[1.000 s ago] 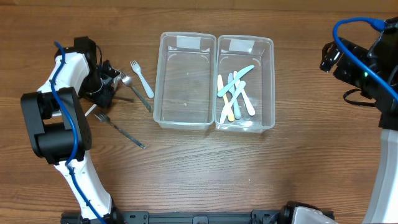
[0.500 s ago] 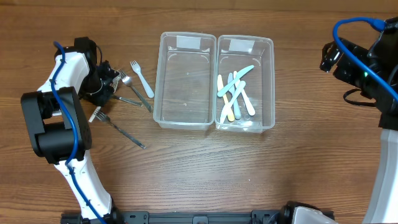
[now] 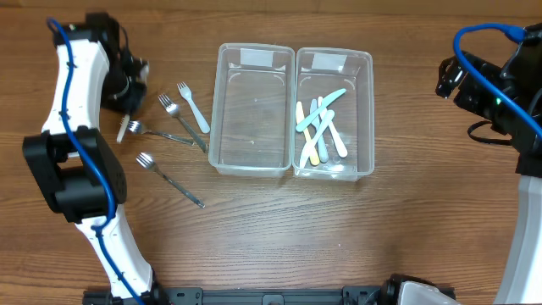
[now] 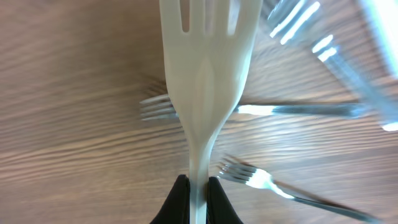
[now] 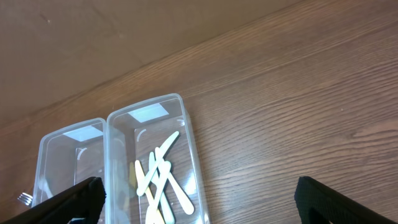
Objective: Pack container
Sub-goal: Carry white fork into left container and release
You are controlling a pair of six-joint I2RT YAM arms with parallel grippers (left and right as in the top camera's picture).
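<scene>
We see the left arm bent up toward the far-left part of the worktop (image 3: 356,229), well left of the empty container (image 3: 222,110), with its wrist pointing down. The left gripper (image 4: 198,193) is clamped tight on the thin handle of a white plastic fork (image 4: 208,74) – the tines point toward the wrist camera, and the fork crosses in front of the blurred metal forks (image 4: 292,111) below it. The right arm sits at the edge far to the right of that container, and the right gripper (image 5: 196,190) has its jaws spread wide with nothing between them.

The worktop is brown wood grain. The empty container is clear plastic – a second container (image 3: 366,110) touches its right side and holds pale plastic knives (image 3: 320,127). Just left of the empty container lie three metal forks and a second white fork (image 3: 192,108).
</scene>
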